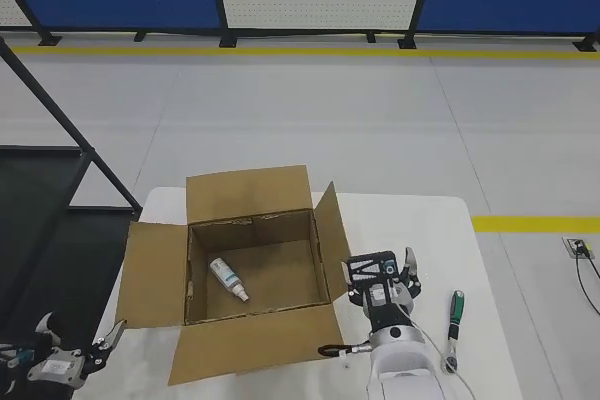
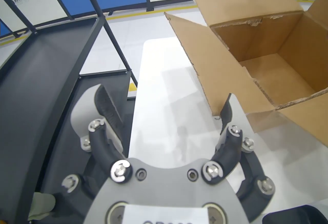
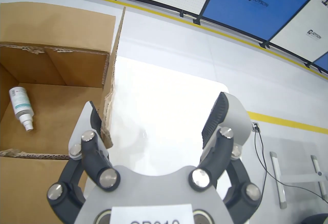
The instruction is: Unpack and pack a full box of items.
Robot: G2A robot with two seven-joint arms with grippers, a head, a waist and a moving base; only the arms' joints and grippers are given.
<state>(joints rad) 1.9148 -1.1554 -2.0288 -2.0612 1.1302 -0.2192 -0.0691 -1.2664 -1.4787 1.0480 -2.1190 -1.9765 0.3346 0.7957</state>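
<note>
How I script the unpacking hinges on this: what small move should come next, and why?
Probably swing the right gripper over the box wall and above the spray bottle: the bottle lies flat on the box floor, and that gripper hangs open just outside the right flap.

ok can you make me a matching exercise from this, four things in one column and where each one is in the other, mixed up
1 spray bottle
2 green-handled tool
3 left gripper
4 right gripper

a on the table, right of the box
b lying on the box floor
c open, at the box's right flap
d open, at the table's left edge

Pairs: 1-b, 2-a, 3-d, 4-c
</note>
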